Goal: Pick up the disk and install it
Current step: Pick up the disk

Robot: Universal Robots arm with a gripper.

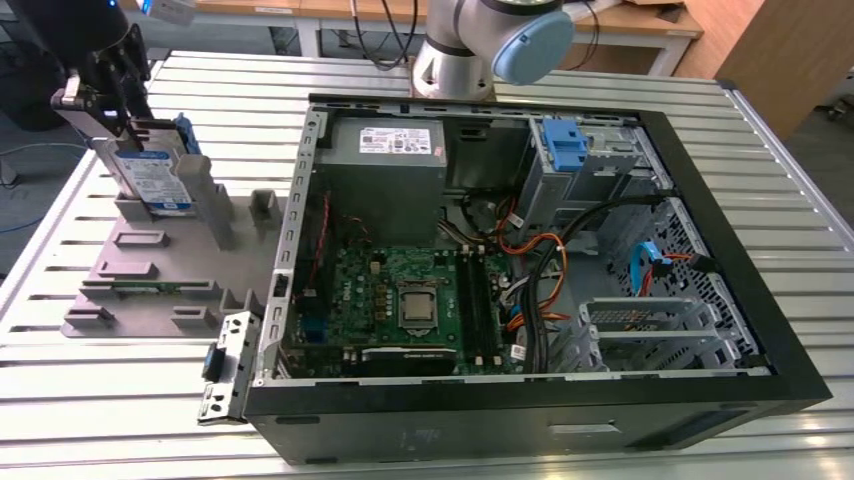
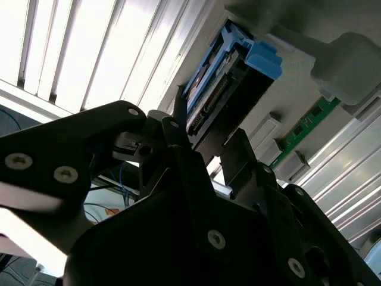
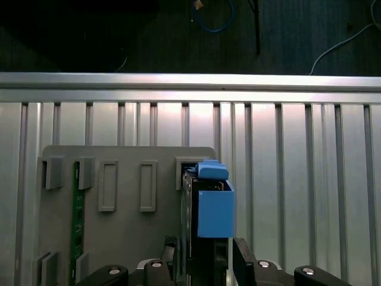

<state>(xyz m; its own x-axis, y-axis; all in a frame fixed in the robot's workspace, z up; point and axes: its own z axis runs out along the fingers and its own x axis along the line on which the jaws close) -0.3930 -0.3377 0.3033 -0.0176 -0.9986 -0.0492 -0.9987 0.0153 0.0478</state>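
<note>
The claw (image 3: pixel 205 243) straddled the upright disk (image 3: pixel 214 210) in the stand (image 3: pixel 125 232) by the table's (image 3: pixel 286 179) edge; whether it was clamped, I could not tell.

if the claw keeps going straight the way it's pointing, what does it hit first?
Most likely the disk: the claw is lined up on it where it stands on edge in the grey stand. Depth is unclear, so I can't tell if they touch. The stand's base lies beyond.

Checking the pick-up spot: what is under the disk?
The grey stand lies under the disk, which is on edge with the hand at it. Where they meet is covered by the disk itself.
</note>
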